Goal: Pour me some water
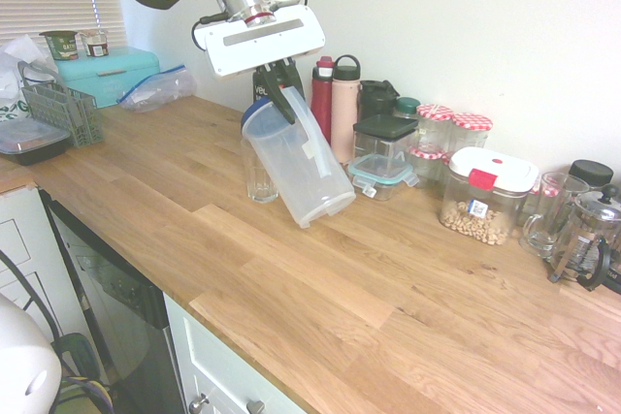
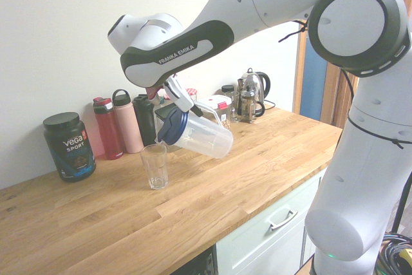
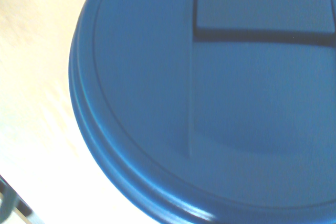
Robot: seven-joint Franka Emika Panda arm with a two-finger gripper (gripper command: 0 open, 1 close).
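Observation:
A clear plastic pitcher point(image 1: 309, 170) with a blue lid point(image 1: 258, 119) hangs tilted above the wooden counter point(image 1: 320, 278), lid end highest. My gripper point(image 1: 278, 90) is shut on its handle from above. The lid's edge leans over a clear drinking glass point(image 1: 257, 177) that stands upright on the counter. From the other side the pitcher point(image 2: 205, 137) slants down away from the glass point(image 2: 154, 166), with the gripper point(image 2: 176, 93) above the lid point(image 2: 171, 127). No stream shows between them. The blue lid point(image 3: 210, 103) fills the wrist view.
Along the wall stand a red bottle point(image 1: 322, 96), a pink bottle point(image 1: 344, 109), lidded containers point(image 1: 383, 154), a nut jar point(image 1: 482, 196) and a French press point(image 1: 585, 238). A dark tub point(image 2: 69, 145) stands at the wall beyond the glass. A dish rack point(image 1: 63, 110) sits at the far end.

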